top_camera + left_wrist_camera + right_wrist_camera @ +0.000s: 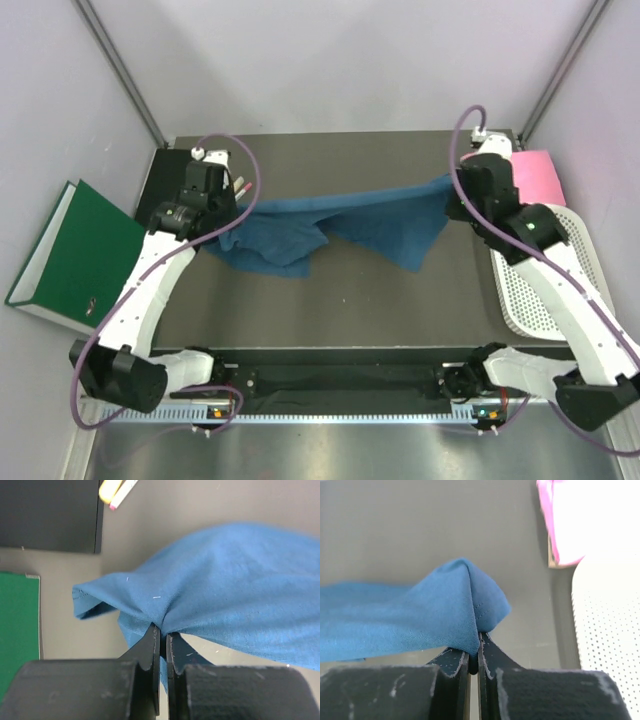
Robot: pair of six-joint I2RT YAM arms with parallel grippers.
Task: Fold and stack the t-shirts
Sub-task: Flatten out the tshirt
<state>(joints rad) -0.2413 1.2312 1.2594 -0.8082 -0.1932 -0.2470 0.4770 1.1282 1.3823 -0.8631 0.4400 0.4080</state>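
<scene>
Blue t-shirt (pixel 300 225) is showing as soft, matt knit cloth; up close a fine weave and stitched hem are showing, with a few pale lint flecks clinging. Pink t-shirt (pixel 535 178) is reading as cloth too, but glare is washing out its texture. Basket (pixel 540 295) is looking like white perforated plastic, faintly glossy. Binder (pixel 75 250) is showing a smooth green cover with a dull sheen. Table (pixel 350 310) is presenting a dark, matt, smooth top. Left gripper (pixel 161 637) and right gripper (pixel 475 650) are showing matt black fingers, the right one's scuffed pale. Arm shells (pixel 147 290) are gleaming as white plastic.
</scene>
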